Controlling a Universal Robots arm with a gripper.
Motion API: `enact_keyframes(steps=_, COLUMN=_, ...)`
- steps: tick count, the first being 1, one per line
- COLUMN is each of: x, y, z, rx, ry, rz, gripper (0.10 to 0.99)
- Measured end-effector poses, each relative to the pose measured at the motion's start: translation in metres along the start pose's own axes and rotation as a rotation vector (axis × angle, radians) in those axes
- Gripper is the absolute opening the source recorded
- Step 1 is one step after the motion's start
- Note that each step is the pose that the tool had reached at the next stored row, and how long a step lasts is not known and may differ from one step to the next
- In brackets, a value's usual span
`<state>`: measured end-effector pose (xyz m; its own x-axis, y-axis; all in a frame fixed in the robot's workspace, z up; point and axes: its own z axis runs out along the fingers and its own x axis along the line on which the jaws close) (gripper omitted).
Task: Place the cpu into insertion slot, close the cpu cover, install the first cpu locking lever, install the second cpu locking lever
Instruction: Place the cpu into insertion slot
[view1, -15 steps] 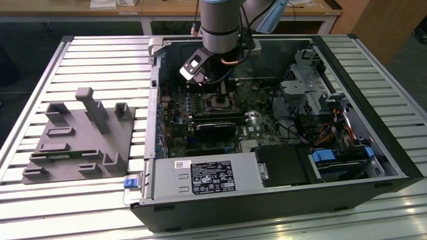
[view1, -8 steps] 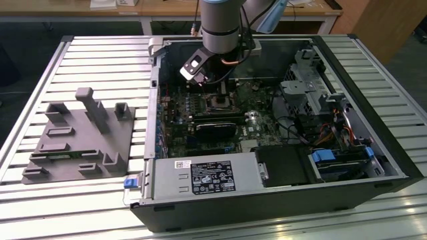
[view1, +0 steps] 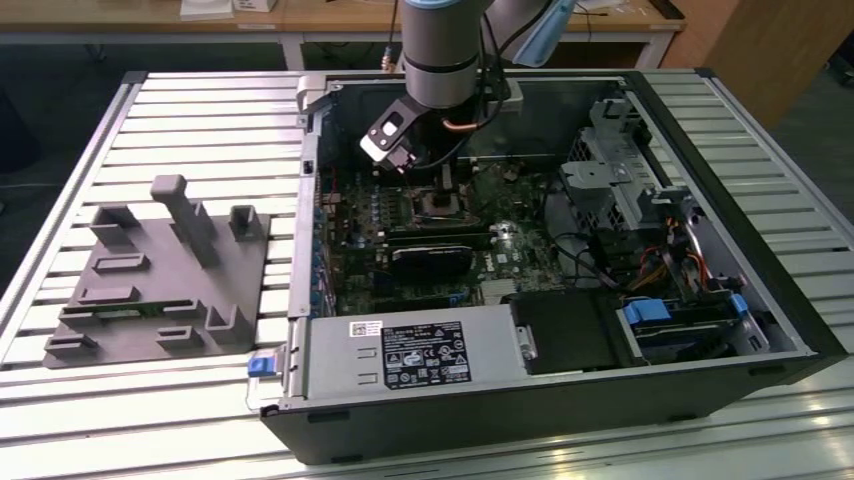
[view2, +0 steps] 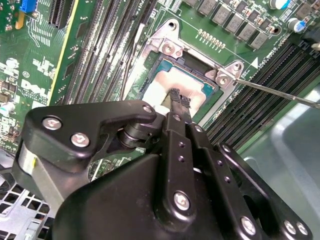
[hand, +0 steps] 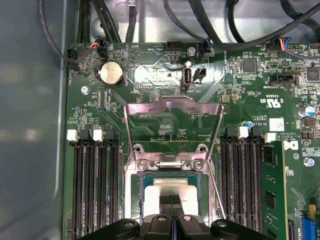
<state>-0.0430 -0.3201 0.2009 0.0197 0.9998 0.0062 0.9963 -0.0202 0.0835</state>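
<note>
The cpu (view2: 159, 91) lies flat in the insertion slot (view2: 170, 49), its pale metal face up, also seen as the cpu (hand: 170, 189) in the first wrist view. My gripper (view2: 180, 101) hangs just over the chip's face, its fingertips (hand: 172, 199) together with nothing between them. The cpu cover (hand: 172, 106) is swung open, tilted back from the socket's far hinge. A thin locking lever (view2: 272, 92) sticks out free beside the socket. In the exterior view my gripper (view1: 430, 178) reaches down into the open computer case above the insertion slot (view1: 442, 205).
Long black memory slots (hand: 95, 190) flank the socket on both sides. A black card (view1: 434, 250) and a power supply (view1: 414, 355) sit nearer the case front. A grey fixture (view1: 160, 280) stands on the slatted table at the exterior view's left. Cables (hand: 210, 25) run along the case wall.
</note>
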Motion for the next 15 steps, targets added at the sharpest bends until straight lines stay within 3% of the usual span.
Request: enact_keyframes(steps=15, x=0.0000, y=-0.0002, z=0.0018, rx=0.000, ry=-0.0002, rz=0.000, gripper=0.106)
